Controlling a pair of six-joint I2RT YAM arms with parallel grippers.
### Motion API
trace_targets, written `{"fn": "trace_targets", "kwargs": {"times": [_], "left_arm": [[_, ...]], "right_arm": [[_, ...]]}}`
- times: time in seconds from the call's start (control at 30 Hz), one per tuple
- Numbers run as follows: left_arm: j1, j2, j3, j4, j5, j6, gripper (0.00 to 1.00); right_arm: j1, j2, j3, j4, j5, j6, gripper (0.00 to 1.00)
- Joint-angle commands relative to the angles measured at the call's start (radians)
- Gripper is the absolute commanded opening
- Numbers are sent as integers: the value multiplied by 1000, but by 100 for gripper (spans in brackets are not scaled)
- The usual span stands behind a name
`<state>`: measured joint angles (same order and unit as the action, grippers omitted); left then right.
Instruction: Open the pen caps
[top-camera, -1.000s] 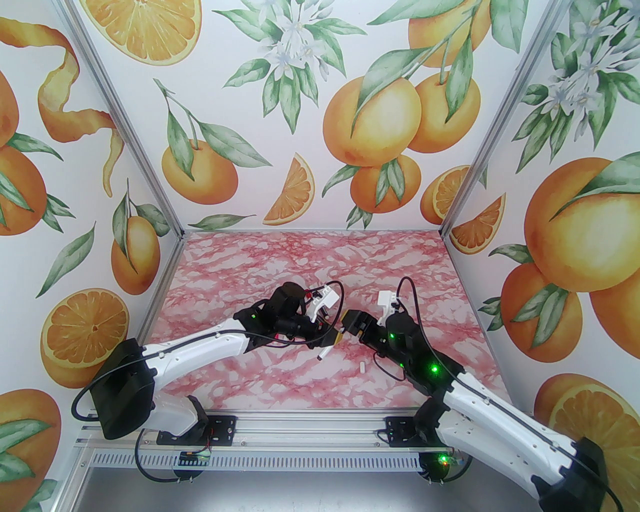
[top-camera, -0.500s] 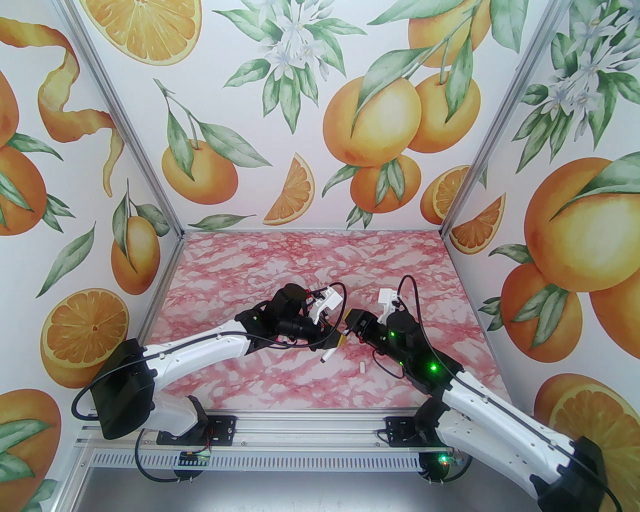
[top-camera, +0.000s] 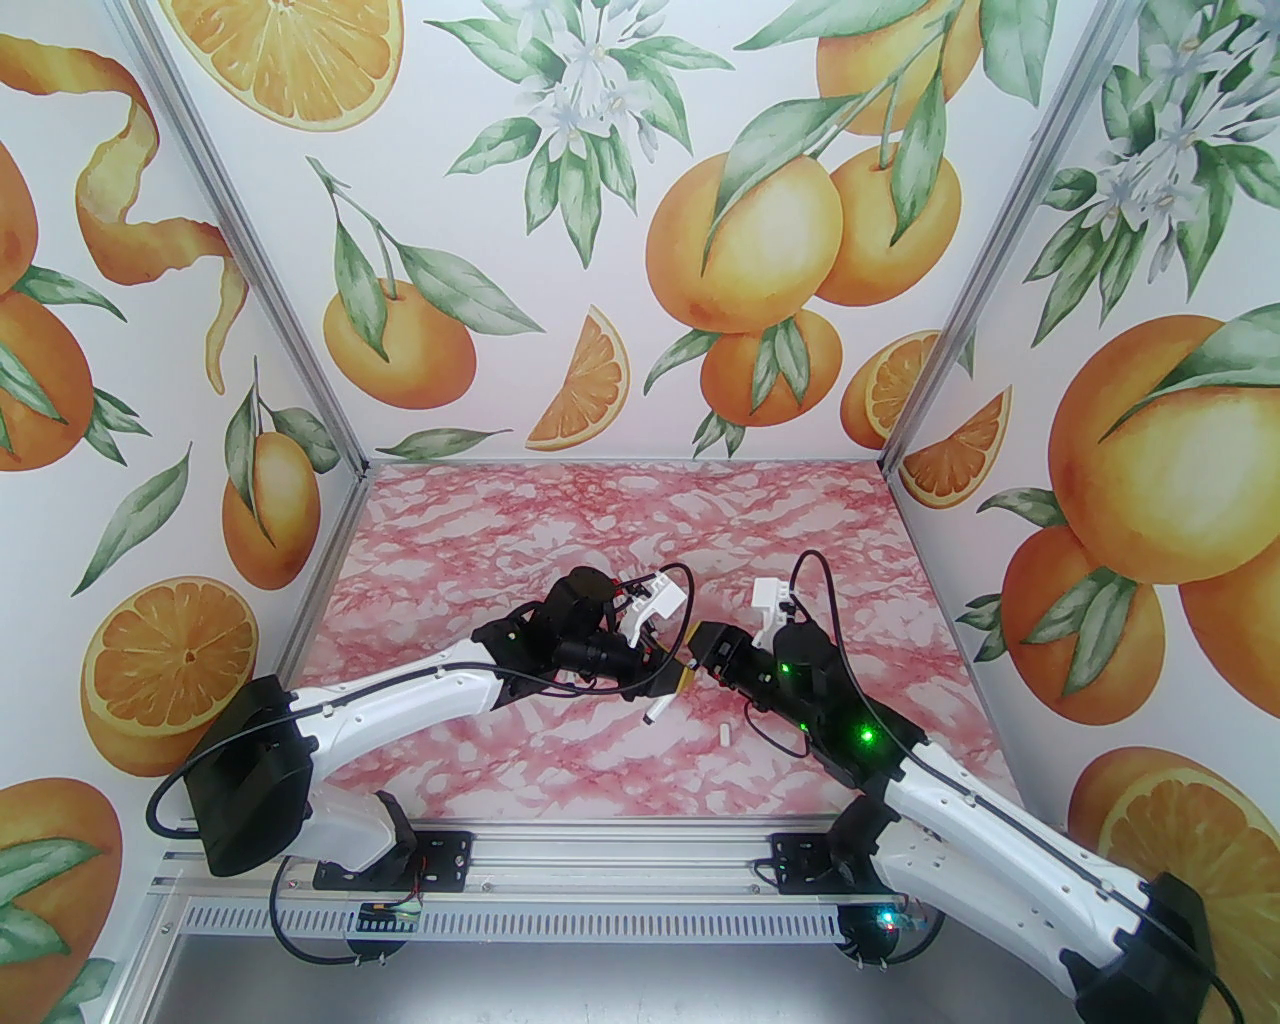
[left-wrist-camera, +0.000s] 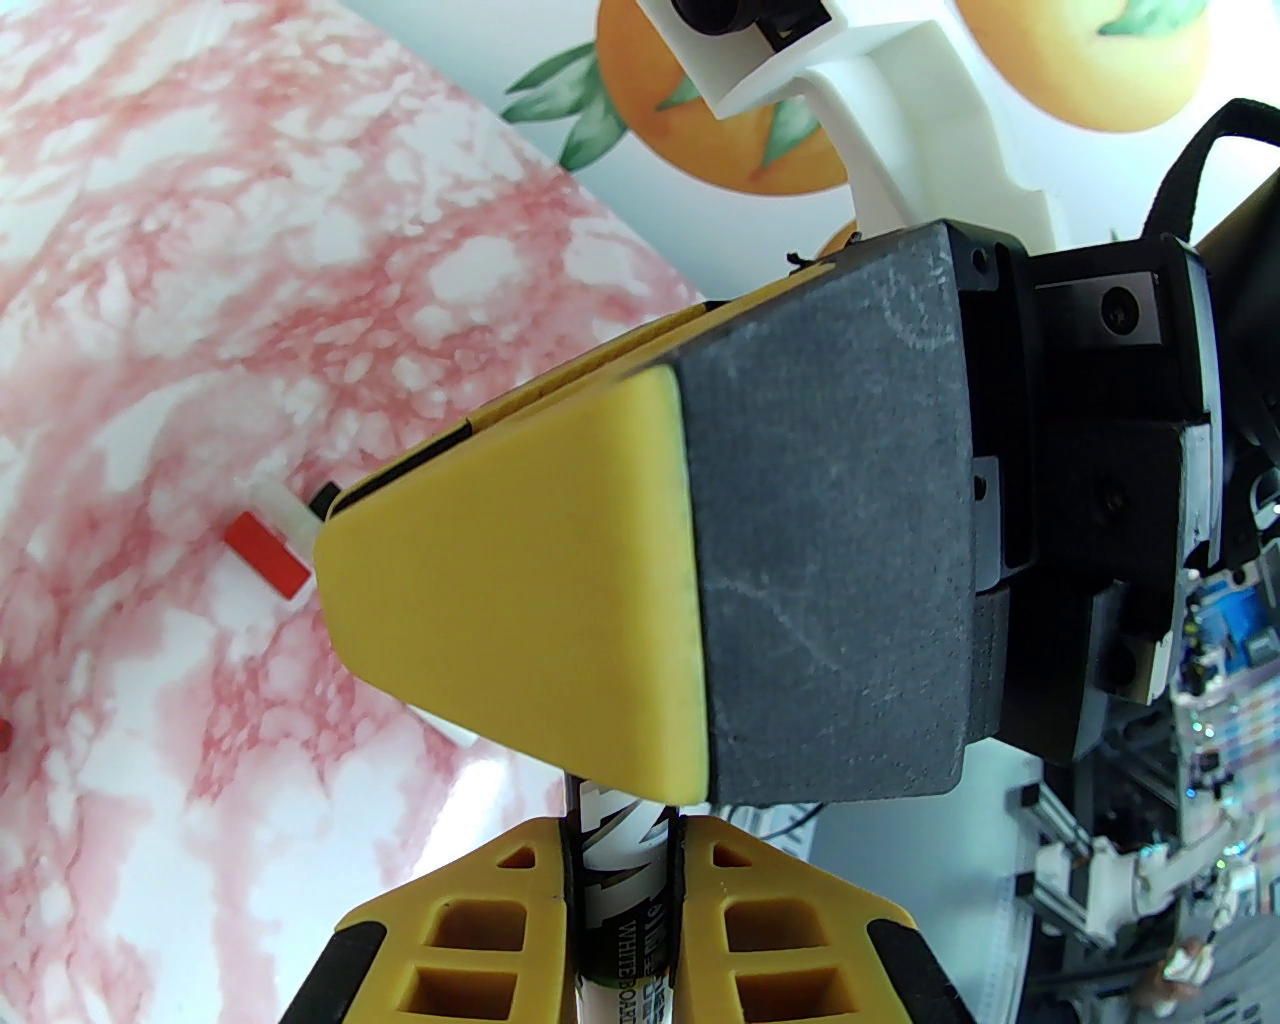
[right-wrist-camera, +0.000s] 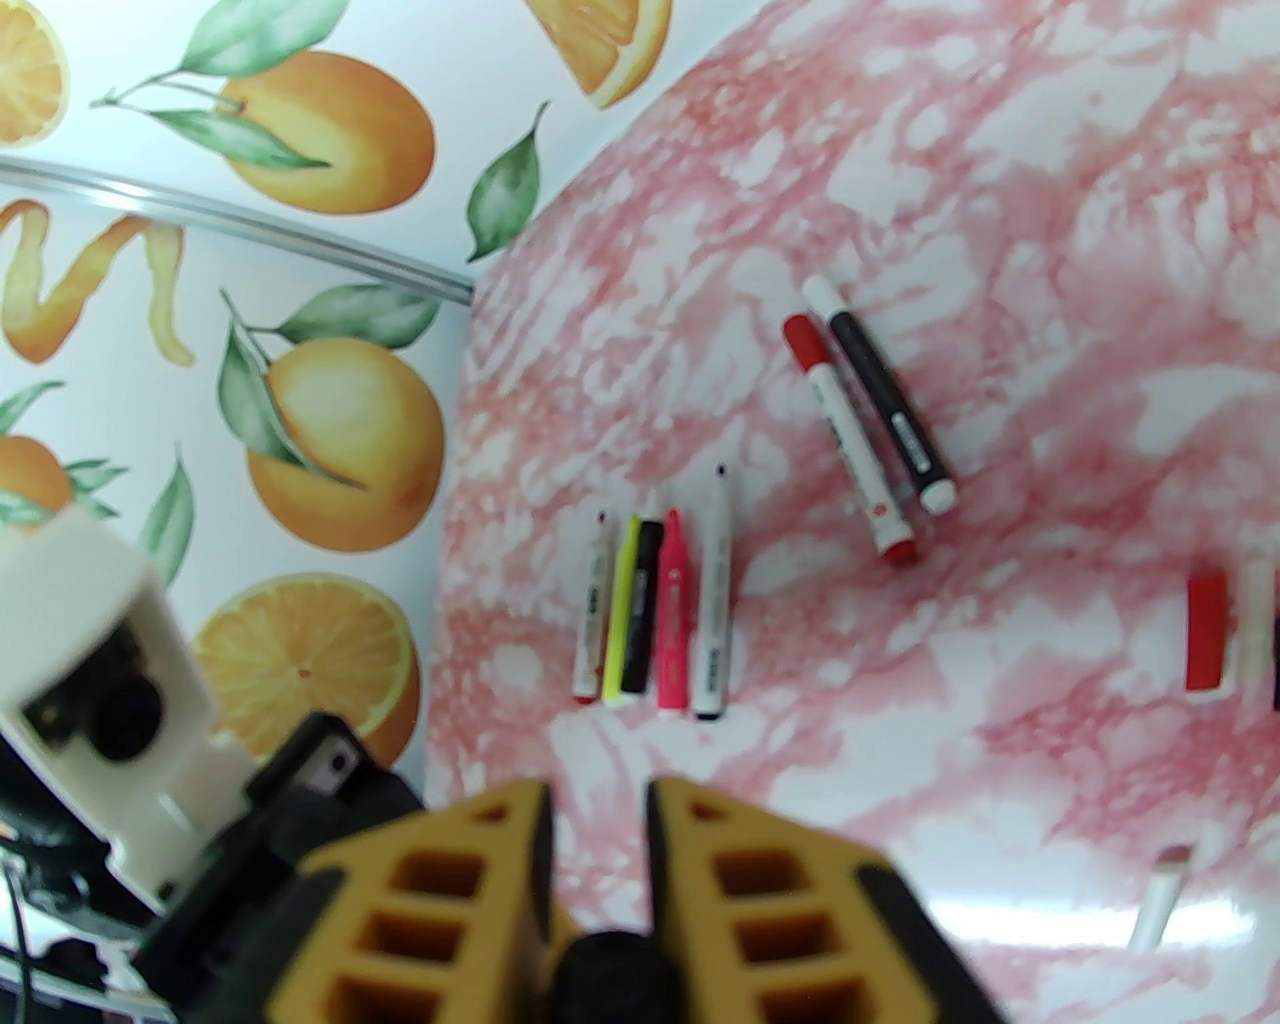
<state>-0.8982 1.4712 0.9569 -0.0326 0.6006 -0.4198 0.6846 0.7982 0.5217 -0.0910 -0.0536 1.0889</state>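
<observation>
My left gripper (left-wrist-camera: 620, 830) is shut on a white whiteboard marker barrel (left-wrist-camera: 618, 900), whose lower end (top-camera: 656, 710) hangs below it over the table. My right gripper (right-wrist-camera: 598, 800) meets it from the right, and one right finger (left-wrist-camera: 520, 600) hides the marker's upper end. A black pen cap (right-wrist-camera: 615, 975) sits end-on between the right fingers, which are shut on it. Loose on the table lie a red cap (right-wrist-camera: 1205, 630) and a white cap (right-wrist-camera: 1255, 620) side by side. Another white cap (top-camera: 723, 733) lies nearer the front.
Several uncapped pens (right-wrist-camera: 655, 610) lie in a row near the left wall. Beside them are a red-capped marker (right-wrist-camera: 850, 440) and a black marker (right-wrist-camera: 885, 400), side by side. The pink marble table (top-camera: 620, 520) is enclosed by orange-print walls on three sides.
Both grippers stay joined at the marker. The right gripper has edged slightly left and the marker's hanging end has swung a little to the right.
</observation>
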Motion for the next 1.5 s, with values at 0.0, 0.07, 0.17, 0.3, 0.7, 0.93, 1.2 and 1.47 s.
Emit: {"fn": "trace_targets", "kwargs": {"times": [0.0, 0.07, 0.17, 0.3, 0.7, 0.93, 1.2, 1.47], "left_arm": [[-7, 9, 12, 17, -2, 1, 17], [-8, 11, 14, 14, -2, 2, 17], [-7, 12, 23, -6, -5, 10, 17], [-8, -9, 23, -7, -20, 10, 33], [-7, 21, 15, 68, 30, -46, 40], [-8, 43, 23, 95, 33, -60, 39], [-8, 64, 35, 119, 34, -71, 34], [-8, 59, 62, 63, 39, -45, 24]], "right_arm": [[-7, -20, 3, 21, -10, -7, 18], [-7, -20, 6, 15, -4, -11, 17], [-7, -27, 5, 5, 7, -15, 15], [-7, -33, 6, -6, 14, -26, 13], [-8, -61, 39, -14, -26, -25, 13], [-8, -71, 22, 37, -44, -12, 13], [-8, -103, 14, 24, -34, -26, 14], [-7, -74, 30, 17, -45, -53, 14]]}}
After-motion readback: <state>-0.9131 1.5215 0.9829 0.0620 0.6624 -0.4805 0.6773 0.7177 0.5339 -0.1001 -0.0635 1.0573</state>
